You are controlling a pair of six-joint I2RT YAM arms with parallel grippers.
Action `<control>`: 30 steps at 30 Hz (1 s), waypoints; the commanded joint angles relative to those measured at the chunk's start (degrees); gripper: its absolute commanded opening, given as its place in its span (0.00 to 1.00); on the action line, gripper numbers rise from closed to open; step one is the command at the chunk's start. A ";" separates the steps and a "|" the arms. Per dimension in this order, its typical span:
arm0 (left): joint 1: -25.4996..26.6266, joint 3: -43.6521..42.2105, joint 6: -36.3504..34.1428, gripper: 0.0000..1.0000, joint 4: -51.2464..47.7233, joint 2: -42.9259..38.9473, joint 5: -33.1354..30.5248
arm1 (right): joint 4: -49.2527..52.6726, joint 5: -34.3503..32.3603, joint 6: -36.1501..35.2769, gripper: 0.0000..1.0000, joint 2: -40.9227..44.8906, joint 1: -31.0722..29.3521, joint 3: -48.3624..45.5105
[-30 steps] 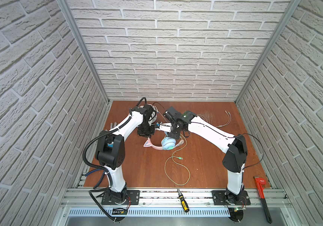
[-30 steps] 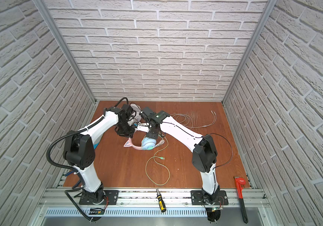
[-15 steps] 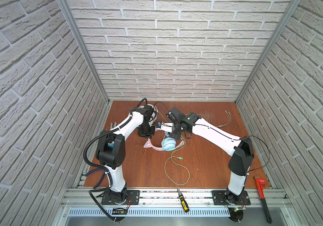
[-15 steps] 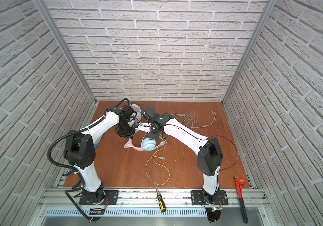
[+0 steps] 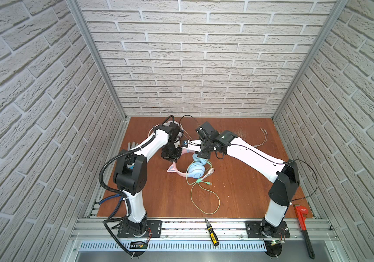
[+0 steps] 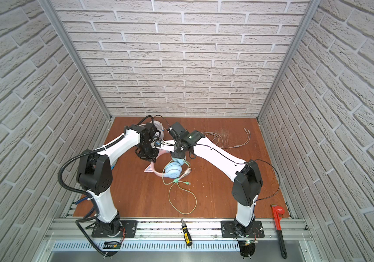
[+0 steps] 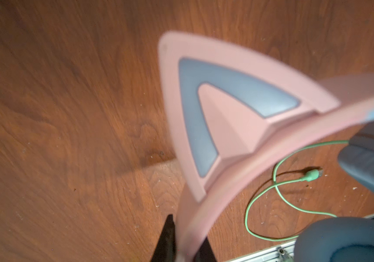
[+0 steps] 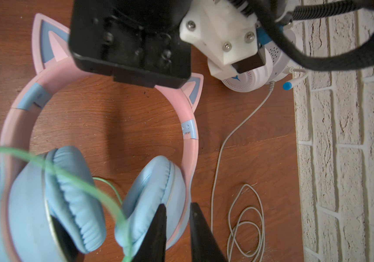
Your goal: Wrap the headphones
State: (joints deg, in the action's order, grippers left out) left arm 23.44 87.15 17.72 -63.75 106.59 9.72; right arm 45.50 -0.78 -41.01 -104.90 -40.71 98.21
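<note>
Grips the pink headphones (image 5: 196, 172) by the band with the left gripper (image 7: 186, 236), shut tight on both sides of the pink strip. Probably done to stop the pair sliding while the cord goes round. In a top view, sits them near the middle of the table (image 5: 238, 192), blue cups together, band curving off toward 10 o'clock into that grip. Hovers the right gripper (image 8: 177, 206) at 12 o'clock of the cups, tips close together with a thin gap; cannot tell if anything is pinched there. Passes the green cord (image 7: 276, 184) right beside those tips, with the rest loose in a big loop toward 6 o'clock, so not wrapped yet. Leaves the white headphones (image 8: 249, 81) at 11 o'clock by the wall, white cord (image 8: 217, 163) loose toward 1 o'clock. Looks like the winding step, only just begun.
</note>
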 commanded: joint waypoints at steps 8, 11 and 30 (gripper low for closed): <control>0.64 0.80 -2.25 0.00 -1.16 -2.61 2.51 | -2.67 2.98 3.28 0.23 -2.24 3.50 3.51; 0.56 -0.25 -2.07 0.00 -0.55 -2.78 2.59 | -3.30 6.72 9.27 0.25 0.61 6.02 2.05; -5.17 -2.58 -1.94 0.00 3.01 -3.24 7.71 | -16.16 22.19 40.61 0.49 21.72 20.39 -36.16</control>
State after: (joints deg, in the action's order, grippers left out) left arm 19.20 84.95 16.56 -61.19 106.34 13.21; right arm 35.27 16.78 -7.27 -84.44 -20.05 65.39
